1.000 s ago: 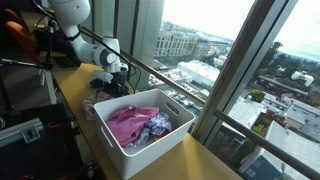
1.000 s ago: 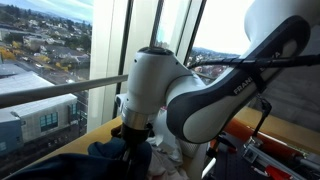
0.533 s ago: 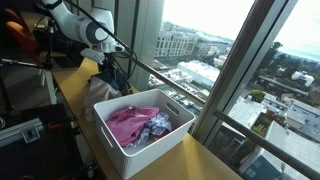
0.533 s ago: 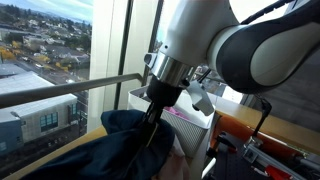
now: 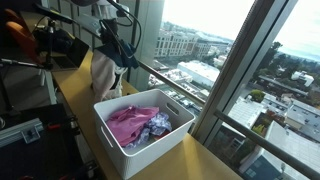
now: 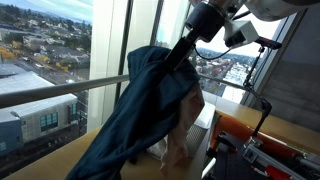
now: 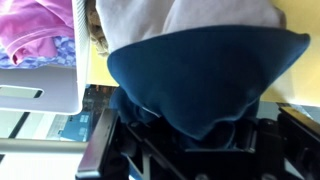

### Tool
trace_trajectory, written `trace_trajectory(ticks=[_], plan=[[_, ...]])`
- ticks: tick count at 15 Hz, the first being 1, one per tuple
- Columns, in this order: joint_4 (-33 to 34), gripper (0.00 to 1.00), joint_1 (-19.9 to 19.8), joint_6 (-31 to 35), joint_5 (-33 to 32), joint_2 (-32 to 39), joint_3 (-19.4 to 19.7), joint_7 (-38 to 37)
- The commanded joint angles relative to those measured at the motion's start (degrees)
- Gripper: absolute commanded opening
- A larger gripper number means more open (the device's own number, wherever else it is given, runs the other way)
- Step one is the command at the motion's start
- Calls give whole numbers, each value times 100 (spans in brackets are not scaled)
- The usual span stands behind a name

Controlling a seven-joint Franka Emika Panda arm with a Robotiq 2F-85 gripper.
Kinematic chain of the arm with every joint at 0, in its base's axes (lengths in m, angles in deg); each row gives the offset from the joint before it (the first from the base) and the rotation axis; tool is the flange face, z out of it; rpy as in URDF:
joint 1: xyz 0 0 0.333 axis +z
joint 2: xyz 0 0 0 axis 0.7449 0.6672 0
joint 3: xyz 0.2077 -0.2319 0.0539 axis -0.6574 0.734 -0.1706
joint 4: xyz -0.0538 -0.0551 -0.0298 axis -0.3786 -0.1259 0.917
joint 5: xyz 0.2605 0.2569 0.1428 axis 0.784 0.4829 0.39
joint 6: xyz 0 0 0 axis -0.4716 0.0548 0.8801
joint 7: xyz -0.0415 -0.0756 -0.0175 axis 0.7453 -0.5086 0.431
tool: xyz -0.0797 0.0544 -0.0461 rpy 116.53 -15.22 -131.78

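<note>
Well, I have the gripper clamped on the blue garment, held high; its hem hangs just behind the far corner of the white bin, whose top is open

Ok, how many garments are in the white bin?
2 show: a pink garment filling most of it, a patterned cloth beside it; more may hide underneath.

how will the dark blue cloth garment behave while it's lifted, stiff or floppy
Probably floppy: the dark blue cloth garment hangs in long folds from where the jaws pinch it. Likely light, since one pinch carries it. Its loose lower end may swing or snag the white plastic bin.
</note>
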Motion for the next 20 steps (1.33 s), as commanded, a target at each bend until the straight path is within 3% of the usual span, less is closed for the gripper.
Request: trace_trajectory(ticks=[1,8,16,20], plan=[[154,6,-212,-474,372,-872,223,360],[1493,6,-549,-1346,423,-1455,882,603],[4071,6,-880,-2562,591,-855,1583,876],[4284,6,-1079,-2626,827,-531,1788,1092]])
